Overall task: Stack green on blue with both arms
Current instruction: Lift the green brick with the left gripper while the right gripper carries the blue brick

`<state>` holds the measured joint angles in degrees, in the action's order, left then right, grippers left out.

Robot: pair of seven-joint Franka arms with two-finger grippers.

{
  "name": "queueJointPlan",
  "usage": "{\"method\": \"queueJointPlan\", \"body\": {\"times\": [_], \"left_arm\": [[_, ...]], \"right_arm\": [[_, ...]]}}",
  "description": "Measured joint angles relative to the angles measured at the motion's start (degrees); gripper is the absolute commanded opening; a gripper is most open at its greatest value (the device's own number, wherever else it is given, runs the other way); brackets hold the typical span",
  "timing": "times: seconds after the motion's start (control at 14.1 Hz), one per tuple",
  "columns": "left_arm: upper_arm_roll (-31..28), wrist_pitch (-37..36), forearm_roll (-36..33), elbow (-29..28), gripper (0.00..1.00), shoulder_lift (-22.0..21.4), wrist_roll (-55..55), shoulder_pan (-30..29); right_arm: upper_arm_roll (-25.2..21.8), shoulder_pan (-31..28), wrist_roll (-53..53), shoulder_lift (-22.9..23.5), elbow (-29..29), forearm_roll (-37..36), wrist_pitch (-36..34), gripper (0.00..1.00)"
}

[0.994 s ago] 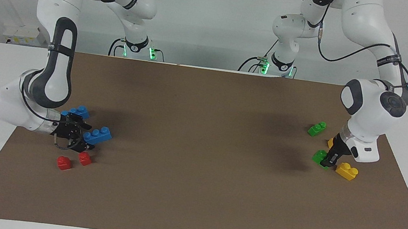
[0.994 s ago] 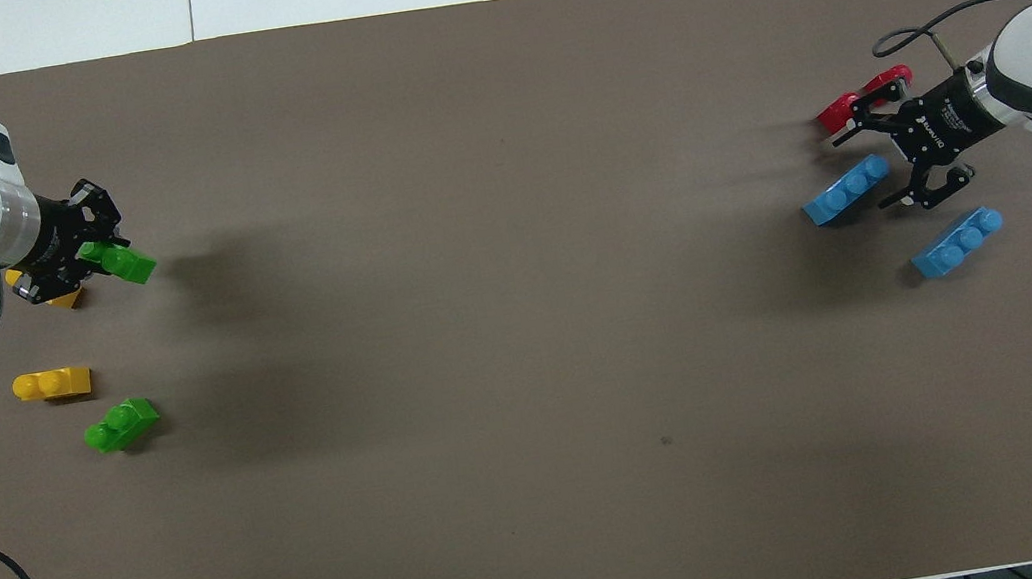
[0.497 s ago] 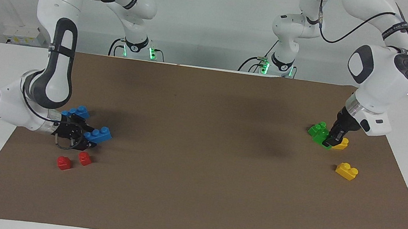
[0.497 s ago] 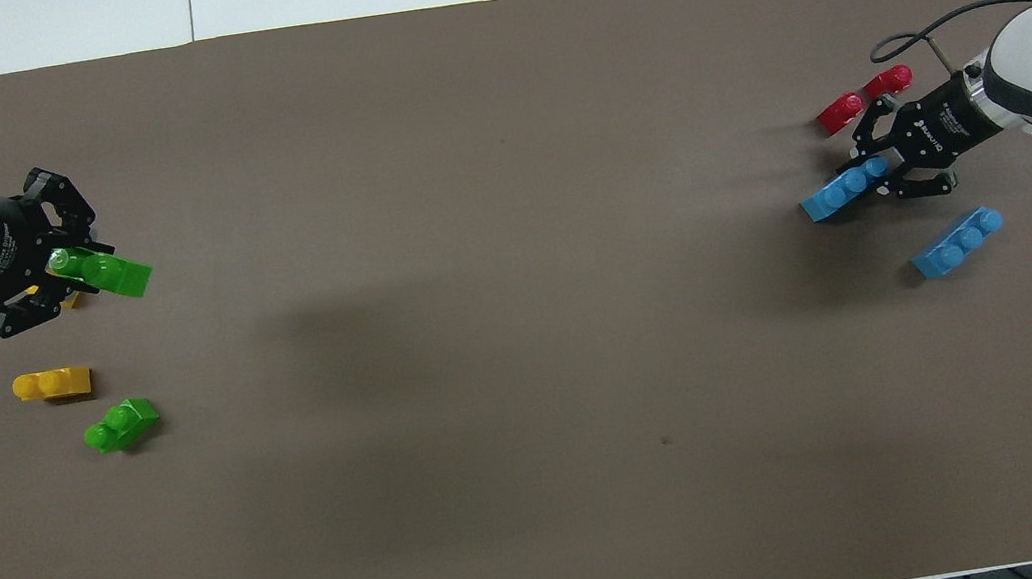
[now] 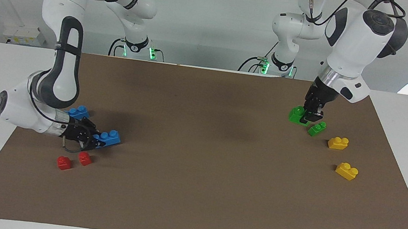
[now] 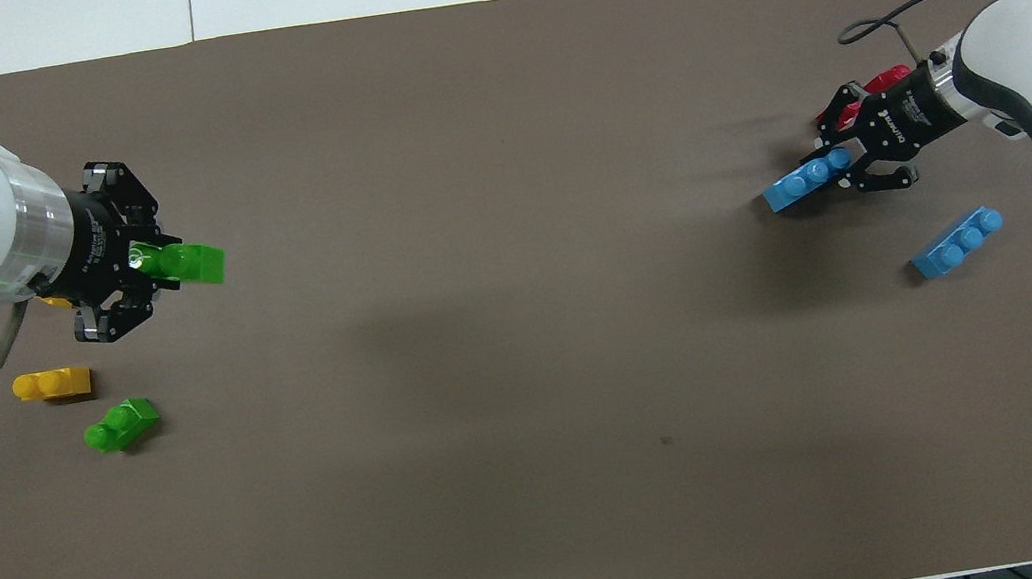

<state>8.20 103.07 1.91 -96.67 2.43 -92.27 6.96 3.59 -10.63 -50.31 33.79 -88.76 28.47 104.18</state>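
Facing view: left gripper (image 5: 311, 113), pinching the green brick (image 5: 299, 115), had risen off the mat (image 5: 193, 192) over the other green brick (image 5: 317, 128); right gripper (image 5: 87, 141), clamping the blue brick (image 5: 109, 138), stayed low. Both pickups judged complete; stacking remained.

No readable txt; tiny white print on both grippers, illegible.

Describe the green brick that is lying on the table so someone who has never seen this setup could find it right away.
Go to the left arm's end of the brown mat, where two yellow bricks lie. The green brick rests on the mat beside them, nearer to the robots than either. Its twin, the held green brick, is up in the left gripper, so this is the only green one lying free.
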Motion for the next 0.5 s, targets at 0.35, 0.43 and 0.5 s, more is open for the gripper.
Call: {"method": "queueJointPlan", "body": {"times": [0.35, 0.43, 0.5], "left_arm": [[0.3, -0.46, 0.05, 0.0, 0.0, -0.38, -11.34, 3.01], [0.38, -0.53, 0.06, -0.02, 0.0, -0.38, -13.78, 4.22], [0.44, -0.53, 0.06, -0.02, 0.0, -0.39, -16.29, 5.46]], "right_arm": [[0.19, 8.15, -12.2, 0.02, -0.47, 4.76, 4.31, 0.0], [0.25, 9.84, -14.9, 0.02, -0.49, 5.4, 5.46, 0.0], [0.32, 11.79, -17.56, 0.02, -0.51, 6.63, 7.11, 0.0]]}}
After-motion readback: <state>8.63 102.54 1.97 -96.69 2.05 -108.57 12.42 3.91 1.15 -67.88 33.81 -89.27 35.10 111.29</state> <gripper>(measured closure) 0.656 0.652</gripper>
